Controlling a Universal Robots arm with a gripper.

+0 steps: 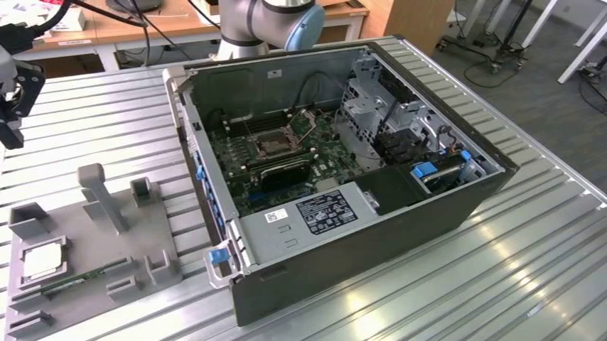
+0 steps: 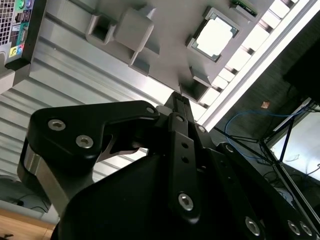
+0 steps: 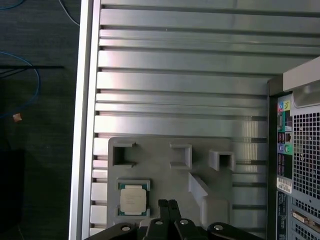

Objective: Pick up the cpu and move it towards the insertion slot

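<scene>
Exterior view: we note the cpu lying flat in a grey holder on the ribbed tabletop. It is well apart from the insertion slot inside the open computer case.

Second wrist view: the hand is pressed together and empty.

First wrist view: we see the cpu seated in its recess, clear of the hand.
</scene>
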